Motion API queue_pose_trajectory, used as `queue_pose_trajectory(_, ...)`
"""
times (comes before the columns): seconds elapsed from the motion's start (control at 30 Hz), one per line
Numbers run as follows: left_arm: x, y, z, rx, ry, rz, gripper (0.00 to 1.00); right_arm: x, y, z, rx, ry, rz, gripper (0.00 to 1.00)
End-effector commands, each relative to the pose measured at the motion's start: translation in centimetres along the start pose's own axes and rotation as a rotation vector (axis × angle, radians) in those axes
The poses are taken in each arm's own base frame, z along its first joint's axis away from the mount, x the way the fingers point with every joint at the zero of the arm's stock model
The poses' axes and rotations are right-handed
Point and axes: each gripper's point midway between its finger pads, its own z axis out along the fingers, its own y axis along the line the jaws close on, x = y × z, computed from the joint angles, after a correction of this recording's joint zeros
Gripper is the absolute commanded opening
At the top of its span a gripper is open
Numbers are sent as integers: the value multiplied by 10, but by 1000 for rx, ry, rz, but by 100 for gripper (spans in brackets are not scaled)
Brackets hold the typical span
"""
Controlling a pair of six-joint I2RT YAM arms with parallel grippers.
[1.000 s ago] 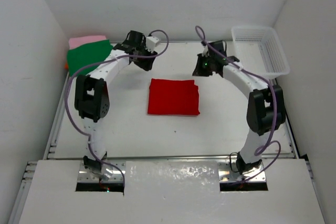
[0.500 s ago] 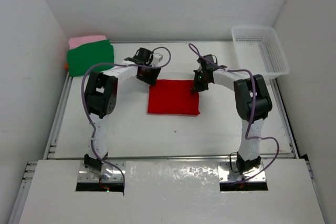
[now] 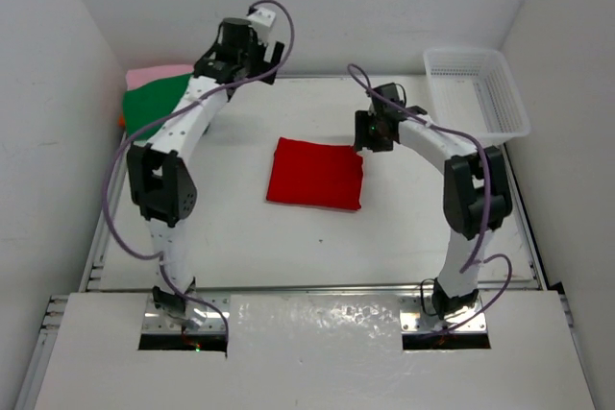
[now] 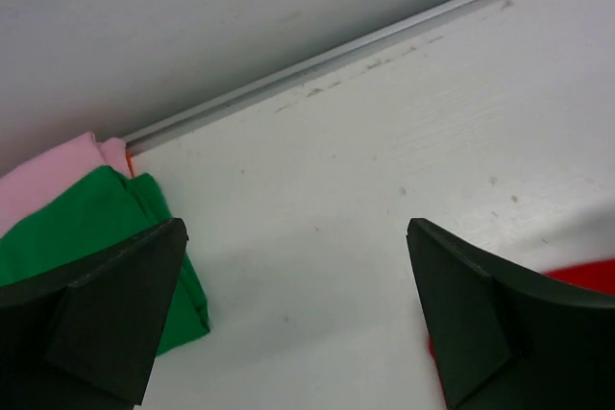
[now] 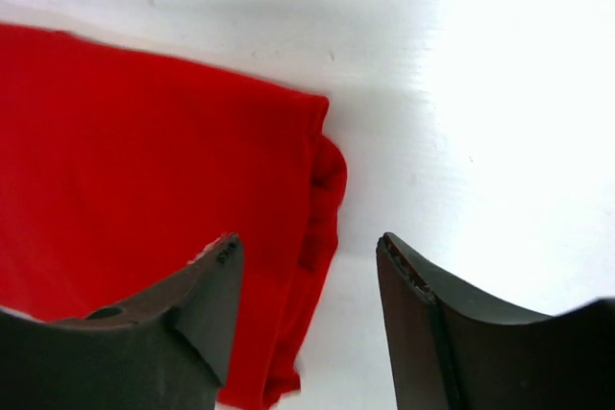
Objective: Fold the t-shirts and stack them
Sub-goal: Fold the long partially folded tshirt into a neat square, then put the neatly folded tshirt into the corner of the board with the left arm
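Shirts lie in two places. The red shirt (image 3: 316,174) is folded into a flat rectangle near the middle of the table (image 3: 240,228), slightly skewed. Its right edge is a little bunched where the layers meet, as the right wrist view shows (image 5: 144,170).

The other three are stacked in the far left corner. The green shirt (image 3: 154,105) is on top, the pink shirt (image 3: 154,74) pokes out behind it, and only a sliver of the orange shirt (image 3: 121,121) shows at the left edge.

The right gripper (image 3: 370,132) hangs over the red shirt's far right corner. Its jaws are partly apart and hold nothing. In its own view (image 5: 306,266) the gap between the fingers frames the shirt's bunched edge and bare table beside it. The fingertips do not touch the cloth.

The left gripper (image 3: 223,64) is raised near the back wall (image 3: 317,7), between the stack and the red shirt and well apart from both. Its jaws are spread wide and empty (image 4: 296,276), with only bare table and the back rail (image 4: 384,37) between them. The green (image 4: 86,228) and pink (image 4: 48,175) shirts sit by its left finger, and a strip of red (image 4: 577,276) shows behind its right one.

A white mesh basket (image 3: 480,88) stands in the far right corner.
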Motion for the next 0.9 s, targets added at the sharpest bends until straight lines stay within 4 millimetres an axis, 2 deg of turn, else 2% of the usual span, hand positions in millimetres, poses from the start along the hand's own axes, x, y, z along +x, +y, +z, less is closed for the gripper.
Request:
queue_pose_trajectory(0.0,25,-29,-40,234,93,-70,98,-4,-3,-36,27,-55,34,56)
queue_pose_trajectory(0.03,40,-43,-49,301,140,-107,98,3,0,-35,7,-39,62,57)
queue_pose_trajectory(0.07,86,-77,-57,441,254,-171,99,10,0,-34,2,-23,76,58)
queue_pose_trajectory(0.1,105,-88,-62,485,294,-203,100,23,3,-30,-23,3,83,62)
queue_pose_trajectory(0.13,113,-95,-70,510,304,-232,100,30,8,-28,-56,23,97,66)
queue_pose_trajectory(0.17,143,-106,-70,528,356,-275,100,34,11,-27,-72,31,104,68)
queue_pose_trajectory(0.23,166,-115,-75,551,390,-307,100,46,15,-21,-107,56,124,72)
queue_pose_trajectory(0.33,178,-126,-75,573,412,-360,100,53,18,-12,-125,73,144,74)
queue_pose_trajectory(0.47,208,-143,-70,587,501,-411,100,67,19,0,-143,98,184,74)
queue_pose_trajectory(0.6,249,-155,-61,576,600,-469,100,85,16,9,-137,141,202,74)
queue_pose_trajectory(0.73,281,-177,-69,640,695,-561,93,106,15,14,-154,172,215,74)
queue_pose_trajectory(0.77,293,-181,-68,649,729,-574,92,104,18,15,-174,162,225,73)
queue_pose_trajectory(0.83,304,-187,-69,670,772,-599,88,112,20,18,-187,170,235,73)
queue_pose_trajectory(0.87,318,-192,-69,675,812,-614,87,111,21,20,-199,165,246,73)
